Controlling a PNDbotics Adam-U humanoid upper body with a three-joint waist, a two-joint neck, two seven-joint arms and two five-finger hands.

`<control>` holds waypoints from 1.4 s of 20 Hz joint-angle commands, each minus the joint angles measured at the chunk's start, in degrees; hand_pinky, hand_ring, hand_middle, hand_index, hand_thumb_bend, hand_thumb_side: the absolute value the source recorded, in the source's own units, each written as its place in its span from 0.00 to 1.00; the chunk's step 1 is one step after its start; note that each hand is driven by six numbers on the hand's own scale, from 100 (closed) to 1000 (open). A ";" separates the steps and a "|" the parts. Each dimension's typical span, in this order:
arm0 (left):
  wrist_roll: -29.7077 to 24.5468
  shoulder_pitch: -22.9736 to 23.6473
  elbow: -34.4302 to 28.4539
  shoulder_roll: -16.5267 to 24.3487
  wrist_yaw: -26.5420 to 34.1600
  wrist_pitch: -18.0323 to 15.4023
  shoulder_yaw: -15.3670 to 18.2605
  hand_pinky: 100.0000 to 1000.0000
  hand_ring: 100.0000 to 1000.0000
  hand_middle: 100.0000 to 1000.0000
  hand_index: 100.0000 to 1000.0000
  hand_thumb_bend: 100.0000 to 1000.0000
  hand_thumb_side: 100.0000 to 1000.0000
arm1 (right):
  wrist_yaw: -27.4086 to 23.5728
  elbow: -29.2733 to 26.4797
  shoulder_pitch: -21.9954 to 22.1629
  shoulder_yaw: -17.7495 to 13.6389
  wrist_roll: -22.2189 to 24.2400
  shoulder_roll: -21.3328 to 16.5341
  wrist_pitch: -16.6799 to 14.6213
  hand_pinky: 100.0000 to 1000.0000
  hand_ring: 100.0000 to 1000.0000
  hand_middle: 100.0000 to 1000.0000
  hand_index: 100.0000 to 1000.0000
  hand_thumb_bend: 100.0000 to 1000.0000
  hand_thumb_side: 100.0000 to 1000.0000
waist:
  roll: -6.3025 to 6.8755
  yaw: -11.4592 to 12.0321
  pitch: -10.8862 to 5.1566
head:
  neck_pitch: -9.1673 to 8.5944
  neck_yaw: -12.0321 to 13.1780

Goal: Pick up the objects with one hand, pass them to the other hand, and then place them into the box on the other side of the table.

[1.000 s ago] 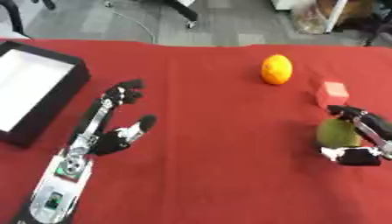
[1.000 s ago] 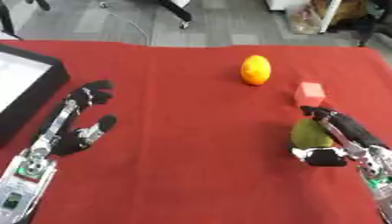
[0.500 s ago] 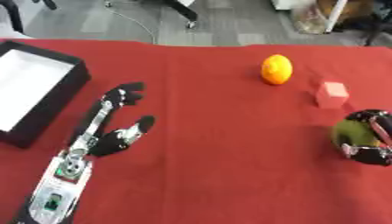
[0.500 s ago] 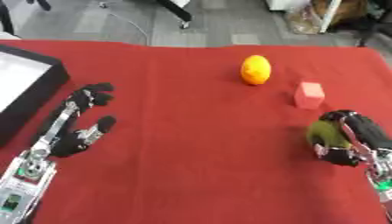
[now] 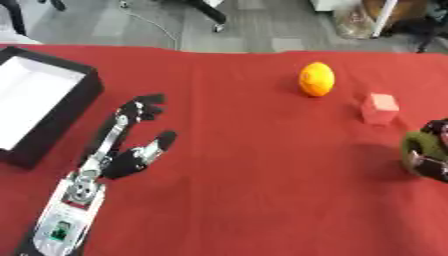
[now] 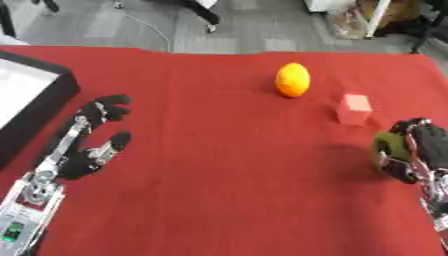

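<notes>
Right robot hand [image 6: 418, 150] clenched around a dull green rounded object [image 6: 391, 148], raised at the red bench's [image 6: 227, 175] right edge. Left robot hand [image 5: 131, 145] released, resting by the black white-lined box [image 5: 39, 105].

count on the red table [image 5: 245, 200]: 1 orange fruit [image 5: 316, 79], 1 pink block [image 5: 380, 108], 1 green round object [image 6: 391, 148], so 3 loose items total. 1 black box [image 5: 61, 117] with a white inside, at the left edge. 2 robot hands in view: left hand [image 5: 131, 150] on the left side, right hand [image 6: 422, 150] at the right edge. the green object sits in the right hand's curled fingers; the other 2 items lie free on the cloth, near each other but apart.
</notes>
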 commanded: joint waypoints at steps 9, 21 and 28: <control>0.08 -0.86 1.76 0.60 -1.04 0.20 0.30 0.80 0.78 0.81 0.90 0.46 0.71 | -7.41 -13.03 -5.65 1.53 -1.77 0.86 1.75 0.52 0.38 0.14 0.27 0.00 0.00 | -0.57 0.18 -1.30 | 0.33 0.10; -2.24 -6.46 7.65 -0.58 -4.57 -1.41 -3.07 0.78 0.77 0.80 0.89 0.44 0.70 | -17.02 -24.91 -19.79 9.38 4.20 14.00 0.64 0.50 0.39 0.15 0.27 0.00 0.00 | -1.00 -0.14 -2.13 | 0.25 0.74; -2.65 -10.90 11.03 -3.11 -4.96 -3.24 -5.02 0.78 0.76 0.78 0.88 0.44 0.64 | -18.76 -22.87 -22.71 15.35 8.55 22.05 -0.66 0.49 0.38 0.14 0.27 0.00 0.00 | -1.32 0.26 -2.24 | -0.44 0.92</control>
